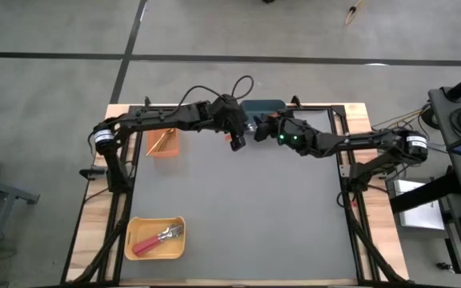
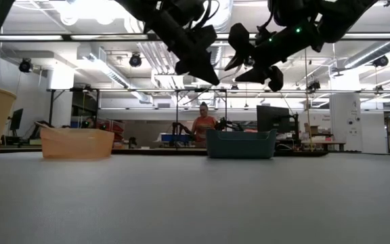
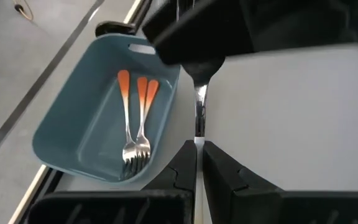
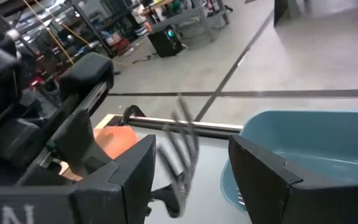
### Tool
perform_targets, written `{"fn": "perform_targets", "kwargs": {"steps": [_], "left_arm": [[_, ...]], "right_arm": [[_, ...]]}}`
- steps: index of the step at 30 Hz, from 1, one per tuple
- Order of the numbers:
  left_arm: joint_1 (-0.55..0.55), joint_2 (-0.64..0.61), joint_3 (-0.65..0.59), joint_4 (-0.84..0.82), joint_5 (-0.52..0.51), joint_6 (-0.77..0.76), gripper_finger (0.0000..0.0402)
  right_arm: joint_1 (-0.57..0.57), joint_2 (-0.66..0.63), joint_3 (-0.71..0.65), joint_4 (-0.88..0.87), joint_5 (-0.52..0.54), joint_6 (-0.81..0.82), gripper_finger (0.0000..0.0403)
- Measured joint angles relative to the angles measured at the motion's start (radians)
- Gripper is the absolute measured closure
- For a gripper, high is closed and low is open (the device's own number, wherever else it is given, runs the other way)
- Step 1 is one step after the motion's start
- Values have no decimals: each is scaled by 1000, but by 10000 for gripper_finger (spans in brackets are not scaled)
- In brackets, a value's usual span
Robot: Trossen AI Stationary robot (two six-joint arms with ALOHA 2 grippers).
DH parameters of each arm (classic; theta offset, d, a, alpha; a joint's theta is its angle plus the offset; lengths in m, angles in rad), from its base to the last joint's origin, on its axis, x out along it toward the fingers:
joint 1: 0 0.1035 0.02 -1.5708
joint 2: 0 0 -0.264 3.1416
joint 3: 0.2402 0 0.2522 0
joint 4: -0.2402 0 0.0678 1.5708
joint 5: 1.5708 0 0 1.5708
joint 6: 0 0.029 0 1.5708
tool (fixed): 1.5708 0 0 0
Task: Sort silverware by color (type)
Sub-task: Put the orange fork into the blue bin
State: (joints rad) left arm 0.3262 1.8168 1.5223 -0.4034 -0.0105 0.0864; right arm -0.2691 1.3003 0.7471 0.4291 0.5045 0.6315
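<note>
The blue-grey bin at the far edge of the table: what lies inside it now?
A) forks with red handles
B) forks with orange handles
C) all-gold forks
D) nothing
B: the left wrist view shows the blue-grey bin holding silver forks with orange handles, lying side by side with their tines together.

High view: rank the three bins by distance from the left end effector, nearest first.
From the left end effector, holding a fork at the table's far middle:
1. Blue-grey bin, just beyond it at the far edge.
2. Orange bin, far-left side.
3. Yellow bin, near-left corner.
</note>
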Motion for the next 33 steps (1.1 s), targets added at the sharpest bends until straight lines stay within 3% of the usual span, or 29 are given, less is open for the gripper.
{"fn": "perform_targets", "kwargs": {"steps": [6,15,25,33], "left_arm": [[-1,0,0,13,-6,-2,401],[1,2,0,32,-6,2,401],[-2,2,2,29,22,32,388],[1,1,2,6,152,77,347]], "right_arm": [[1,36,0,34,7,-32,238],[14,35,2,75,12,-122,384],[12,-34,1,6,-126,-242,393],[14,-112,55,-356,-146,-324,395]]}}
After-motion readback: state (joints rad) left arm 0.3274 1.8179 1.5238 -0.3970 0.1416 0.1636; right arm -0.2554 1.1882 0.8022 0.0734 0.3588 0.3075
